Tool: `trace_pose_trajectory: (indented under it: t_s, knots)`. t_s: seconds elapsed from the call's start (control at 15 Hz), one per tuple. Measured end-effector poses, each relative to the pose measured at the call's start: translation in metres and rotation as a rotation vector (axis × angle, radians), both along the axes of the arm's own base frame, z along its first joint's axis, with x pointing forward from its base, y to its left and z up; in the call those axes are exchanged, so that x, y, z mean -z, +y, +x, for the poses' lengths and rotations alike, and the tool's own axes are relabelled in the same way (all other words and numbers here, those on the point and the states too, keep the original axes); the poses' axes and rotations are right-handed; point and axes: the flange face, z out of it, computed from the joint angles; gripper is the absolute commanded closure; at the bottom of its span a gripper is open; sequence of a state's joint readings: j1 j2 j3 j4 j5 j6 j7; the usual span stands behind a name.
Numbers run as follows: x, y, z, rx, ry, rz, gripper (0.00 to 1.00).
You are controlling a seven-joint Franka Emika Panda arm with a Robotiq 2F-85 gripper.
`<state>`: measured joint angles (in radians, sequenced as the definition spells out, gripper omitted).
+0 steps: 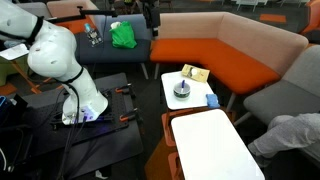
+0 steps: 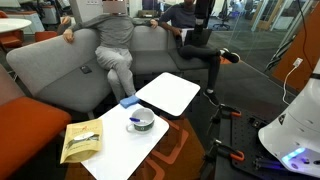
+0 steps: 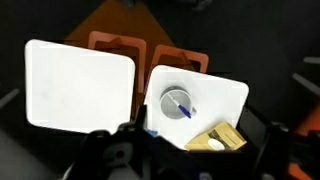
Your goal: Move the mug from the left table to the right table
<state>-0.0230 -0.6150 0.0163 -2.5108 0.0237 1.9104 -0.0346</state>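
here, the mug [image 3: 178, 103] stands near the middle of the left table [image 3: 228, 92], the smaller white top, with a tan box [image 3: 215, 138] just beside it. in the wrist view the mug lies below my claw [image 3: 185, 168] and well apart from it, close to the centre of the picture. the right table [image 3: 80, 85], longer and white, lies alongside across a narrow gap, on the picture's left. the mug is round and its handle sticks out on one side, so i judge that the sides clear of it favour my descent. my claw shows only as dark blurred shapes along the bottom edge, so i cannot tell whether it is spread or clenched. it is not touching the mug.
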Motion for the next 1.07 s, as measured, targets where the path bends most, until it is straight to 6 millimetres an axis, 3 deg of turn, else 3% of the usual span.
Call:
trace_pose_trajectory:
  t_s: [0.33,0.47,0.67,1.07]
  knots:
    - [0.001,-0.001,0.003,0.001,-0.009,0.001,0.00]
    - [0.012,-0.004,0.012,0.017,-0.009,0.022,0.00]
    - [0.054,-0.018,0.039,0.052,0.028,0.082,0.00]
    - [0.173,-0.051,0.111,0.134,0.060,0.188,0.00]
